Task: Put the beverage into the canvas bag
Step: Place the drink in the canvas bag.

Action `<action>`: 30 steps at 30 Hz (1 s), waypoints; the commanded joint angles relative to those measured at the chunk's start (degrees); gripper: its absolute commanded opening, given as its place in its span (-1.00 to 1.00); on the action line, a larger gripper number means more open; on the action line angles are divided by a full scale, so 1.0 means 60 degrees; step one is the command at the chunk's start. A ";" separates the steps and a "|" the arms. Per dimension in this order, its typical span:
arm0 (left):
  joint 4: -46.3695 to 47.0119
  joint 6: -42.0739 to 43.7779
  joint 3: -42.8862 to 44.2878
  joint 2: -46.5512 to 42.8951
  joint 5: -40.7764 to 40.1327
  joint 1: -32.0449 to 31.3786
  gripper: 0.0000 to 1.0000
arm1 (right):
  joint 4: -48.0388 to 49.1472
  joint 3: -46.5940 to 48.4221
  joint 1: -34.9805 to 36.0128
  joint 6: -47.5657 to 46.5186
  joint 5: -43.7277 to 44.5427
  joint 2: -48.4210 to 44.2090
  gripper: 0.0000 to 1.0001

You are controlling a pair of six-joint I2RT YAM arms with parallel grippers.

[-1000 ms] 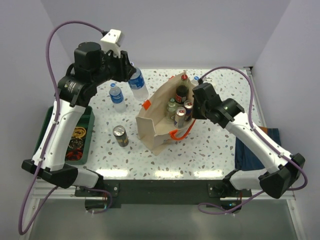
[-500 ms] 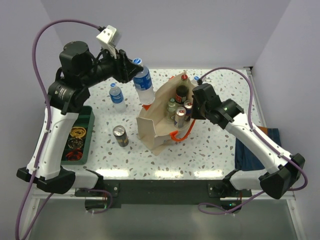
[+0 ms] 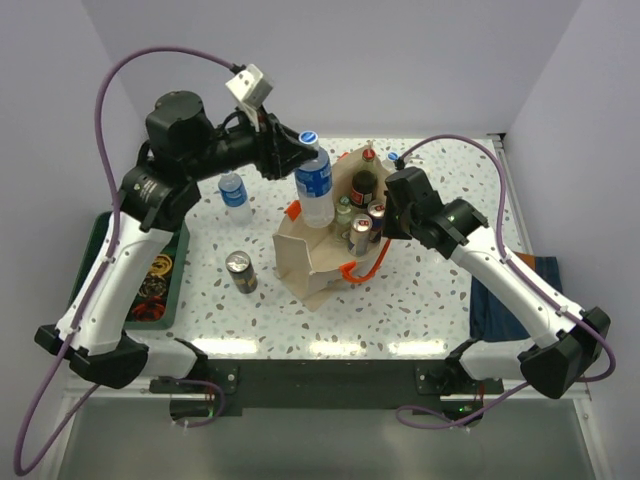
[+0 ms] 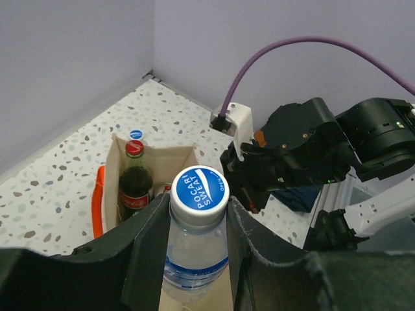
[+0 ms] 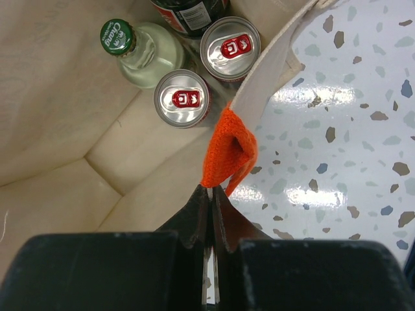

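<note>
A speckled table [image 3: 420, 300] is enclosed by lilac walls [image 3: 350, 60]. One water bottle [image 3: 317, 195] is clamped at its neck by the left gripper [image 4: 196, 223], and the canvas bag [image 3: 300, 250] stands open just beneath it. The right gripper [image 5: 211, 194] is pinched closed on the bag's rim at its orange strap [image 5: 230, 146]. Just beyond its fingertips, inside the bag, two cans [image 5: 182, 98] and one green-capped bottle [image 5: 139, 45] are seen. A cola bottle [image 4: 135, 184] is cut off there.

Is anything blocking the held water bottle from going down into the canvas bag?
Nothing visible does. The water bottle in the left gripper hangs at the canvas bag's open top, whose rim the right gripper pinches. The cans and bottles inside fill only one end.
</note>
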 commanded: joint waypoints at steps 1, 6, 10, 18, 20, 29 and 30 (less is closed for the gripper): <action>0.1636 -0.0236 -0.0277 -0.0099 -0.0279 -0.0558 -1.00 | -0.0015 -0.0181 -0.0017 -0.0006 0.0014 -0.0076 -1.00; 0.2411 -0.0426 -0.1419 -0.0201 -0.0863 -0.0910 -1.00 | -0.0073 -0.0108 -0.0003 0.0009 -0.0044 -0.0105 -1.00; 0.2778 -0.0456 -0.2093 -0.0201 -0.1582 -0.1275 -1.00 | -0.0117 -0.0049 -0.0003 -0.0035 -0.0103 -0.0105 -1.00; 0.3788 -0.0705 -0.3617 -0.0201 -0.3764 -0.1876 -1.00 | -0.0438 0.0068 -0.0017 -0.0269 -0.0498 0.0085 -1.00; 0.3994 -0.0720 -0.4011 -0.0187 -0.4465 -0.2067 -1.00 | -0.0585 0.0170 -0.0017 -0.0328 -0.0542 0.0144 -1.00; 0.4917 -0.0778 -0.4935 -0.0040 -0.6547 -0.2316 -1.00 | -0.1172 0.0595 -0.0017 -0.0665 -0.0601 0.0275 -1.00; 0.5033 -0.0807 -0.4980 -0.0011 -0.6636 -0.2316 -1.00 | -0.1230 0.0610 -0.0017 -0.0708 -0.0601 0.0290 -1.00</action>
